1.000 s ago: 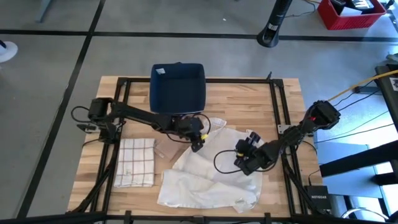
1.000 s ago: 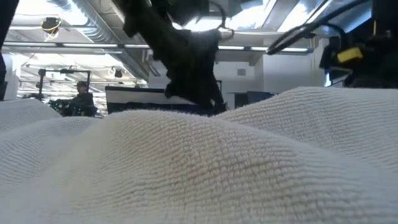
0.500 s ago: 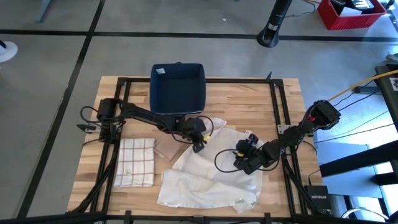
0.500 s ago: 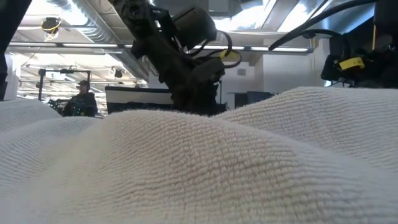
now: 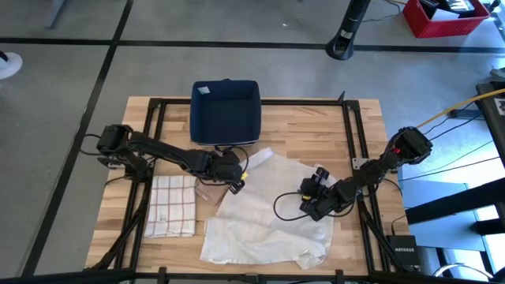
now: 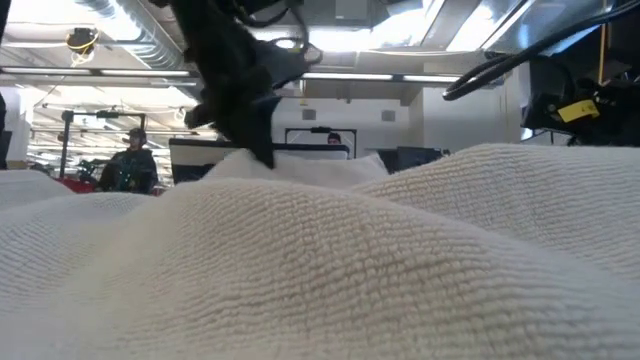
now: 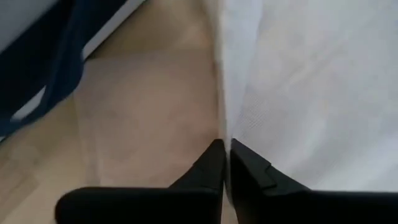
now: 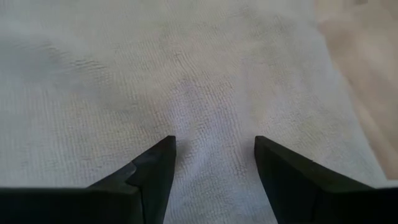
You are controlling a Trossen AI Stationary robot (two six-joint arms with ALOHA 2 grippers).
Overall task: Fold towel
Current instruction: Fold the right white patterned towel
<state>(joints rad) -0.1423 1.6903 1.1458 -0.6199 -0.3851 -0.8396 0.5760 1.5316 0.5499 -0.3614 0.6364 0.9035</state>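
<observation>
A white towel (image 5: 272, 217) lies rumpled on the wooden table (image 5: 316, 134), near the front middle. It fills the low view (image 6: 320, 260) and the right wrist view (image 8: 205, 81). My left gripper (image 5: 235, 184) is at the towel's left edge and shut on it. In the low view the left gripper (image 6: 262, 155) comes down from above. My right gripper (image 5: 312, 207) stands open over the towel's right part, its fingers (image 8: 158, 165) just above the cloth. Whether they touch it I cannot tell. My left gripper pinches the towel's left edge (image 7: 222, 121) between its two shut fingers. The fingers slant down from the table's left. The cloth by the fingers (image 6: 300, 165) stands a little raised, and the rest of the towel lies on the table.
A folded checked towel (image 5: 173, 205) lies at the front left. A dark blue bin (image 5: 226, 110) stands at the far middle. Black frame rails (image 5: 355, 150) run along the table's sides. A person (image 6: 130, 160) shows in the room behind.
My left gripper has shut on the towel's left edge and moved toward the table's left edge, tipping and rolling as it went. The towel's left edge has been drawn leftward and slightly raised; the rest of the towel has stayed where it was.
</observation>
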